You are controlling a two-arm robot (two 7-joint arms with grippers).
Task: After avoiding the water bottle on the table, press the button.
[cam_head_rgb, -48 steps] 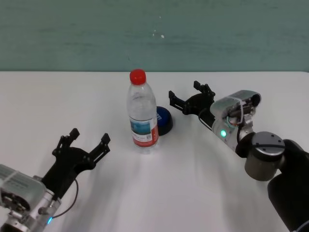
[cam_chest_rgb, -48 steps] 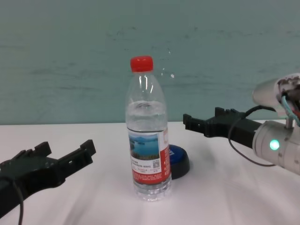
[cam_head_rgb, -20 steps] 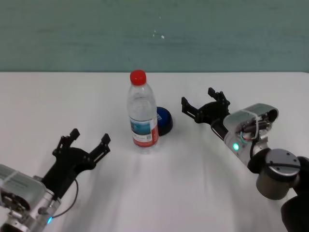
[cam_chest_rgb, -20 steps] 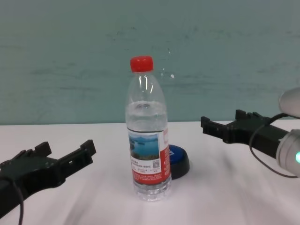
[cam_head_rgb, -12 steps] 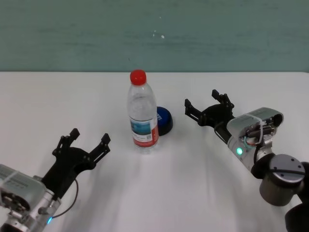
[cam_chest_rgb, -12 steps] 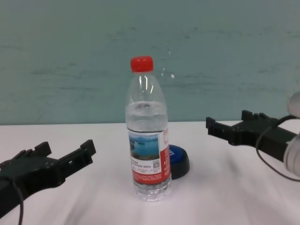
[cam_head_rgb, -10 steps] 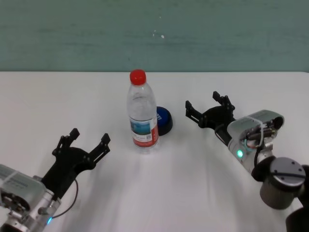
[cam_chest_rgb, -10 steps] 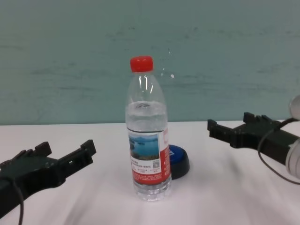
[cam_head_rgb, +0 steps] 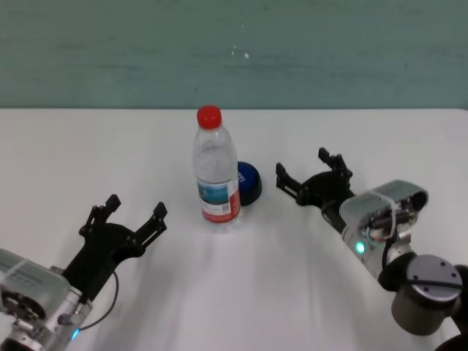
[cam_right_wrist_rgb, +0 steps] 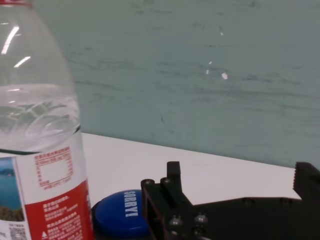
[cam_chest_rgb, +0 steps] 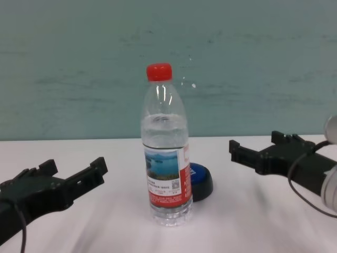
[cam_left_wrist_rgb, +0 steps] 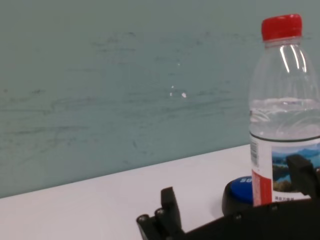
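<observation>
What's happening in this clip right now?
A two-armed robot is at a white table with an upright water bottle standing just in front of a blue button. The right claw is open, holds nothing, and hovers to the right of the button, not touching it. The left claw sits open and idle near the table's front left. The bottle is untouched.

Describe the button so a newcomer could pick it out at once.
On the white table, find the upright water bottle with the red cap near the middle. The button sits just behind it, toward the right pincer: a low blue dome on a black base, the only squat thing there.
</observation>
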